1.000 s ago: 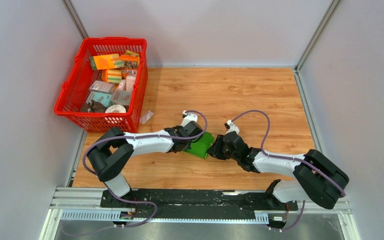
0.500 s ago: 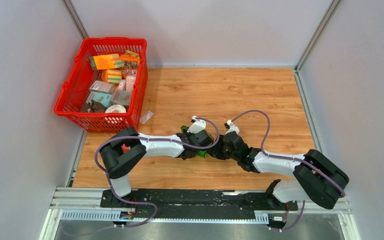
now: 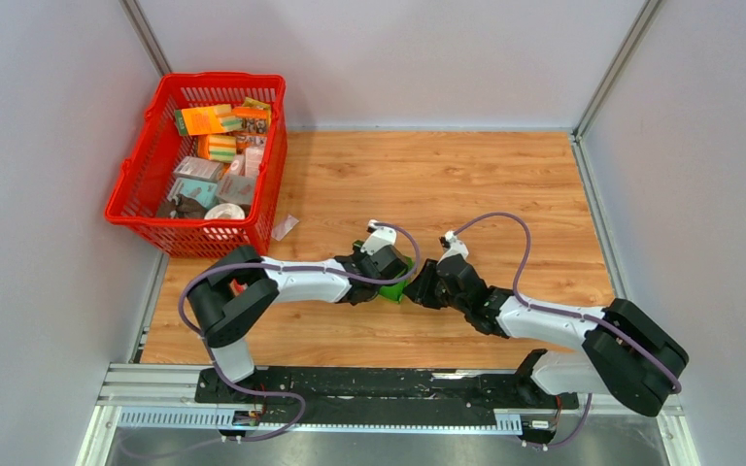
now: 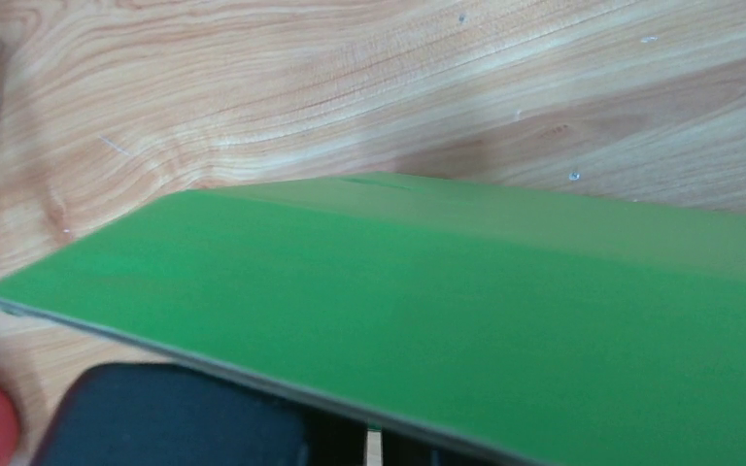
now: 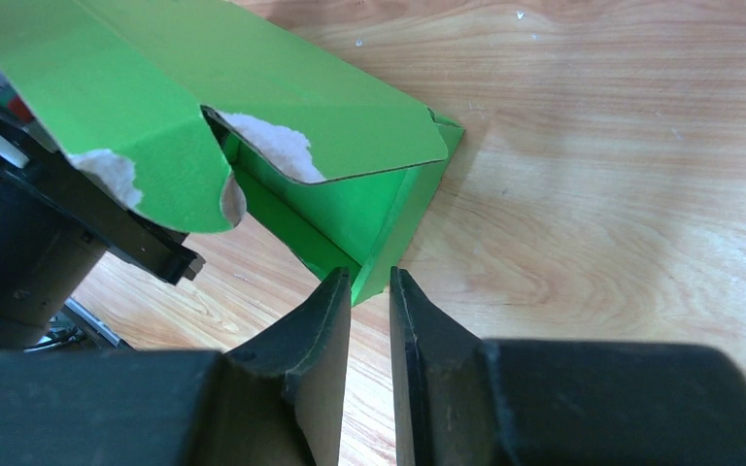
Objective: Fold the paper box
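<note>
Top external: red basket (image 3: 209, 238) holds small packages (image 3: 216, 146); right gripper (image 5: 369, 282) is part open beside the paper box (image 5: 330, 107); left gripper (image 3: 387, 280) cannot be judged.

Here's the wooden table (image 3: 466, 184), pale orange grain running side to side. At the far left corner sits the red basket (image 3: 209, 239), packed with small packages. Just beside its near right corner lies a little clear scrap (image 3: 285, 227), flat on the wood. In the middle, towards the near edge, the paper box (image 5: 350, 107) is partly opened, with one lower edge down on the boards.
</note>
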Tool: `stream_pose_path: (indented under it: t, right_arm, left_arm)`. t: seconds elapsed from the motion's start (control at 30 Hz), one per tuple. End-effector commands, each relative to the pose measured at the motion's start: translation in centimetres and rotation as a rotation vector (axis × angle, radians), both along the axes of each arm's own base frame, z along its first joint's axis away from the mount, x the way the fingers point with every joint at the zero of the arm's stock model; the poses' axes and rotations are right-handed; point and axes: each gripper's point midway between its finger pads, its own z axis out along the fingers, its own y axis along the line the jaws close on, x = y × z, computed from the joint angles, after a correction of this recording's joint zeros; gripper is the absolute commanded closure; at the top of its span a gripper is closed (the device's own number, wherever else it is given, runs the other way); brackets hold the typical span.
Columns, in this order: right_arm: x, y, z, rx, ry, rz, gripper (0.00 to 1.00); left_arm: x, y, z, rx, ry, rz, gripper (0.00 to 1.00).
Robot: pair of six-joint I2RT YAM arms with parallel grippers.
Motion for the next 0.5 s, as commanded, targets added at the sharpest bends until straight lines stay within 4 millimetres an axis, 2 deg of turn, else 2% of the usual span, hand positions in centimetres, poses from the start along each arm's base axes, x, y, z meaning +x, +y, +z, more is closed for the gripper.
stream_pose_path:
  t: [0.0,0.03,0.07,0.13,0.23,0.37,0.47]
  right_arm:
    - [0.5,-0.5,0.9,-0.004,-0.044,-0.027,0.76]
    - [0.5,-0.7,0.9,-0.008,-0.044,-0.03,0.76]
    - [0.5,-0.7,1.1,-0.006,-0.049,-0.031,0.76]
    - [0.4,-0.9,1.0,-0.012,-0.048,-0.032,0.76]
    - [0.3,-1.1,1.1,-0.016,-0.051,-0.034,0.76]
    - [0.3,-1.5,0.9,-0.029,-0.054,-0.037,0.76]
    - [0.3,-1.6,1.0,-0.029,-0.06,-0.036,0.76]
  left_arm:
    - [-3.5,0.1,-3.0,-0.142,0.23,-0.034,0.89]
    - [-3.5,-0.1,-2.4,-0.171,0.234,-0.04,0.81]
    - [-3.1,-0.1,-1.1,-0.208,0.217,-0.038,0.78]
    - [-3.1,-0.1,0.0,-0.245,0.219,-0.046,0.71]
    - [-2.8,0.0,2.4,-0.318,0.202,-0.058,0.65]
    - [-3.2,0.0,4.1,-0.4,0.207,-0.082,0.63]
    - [-4.0,0.4,4.6,-0.425,0.216,-0.095,0.6]
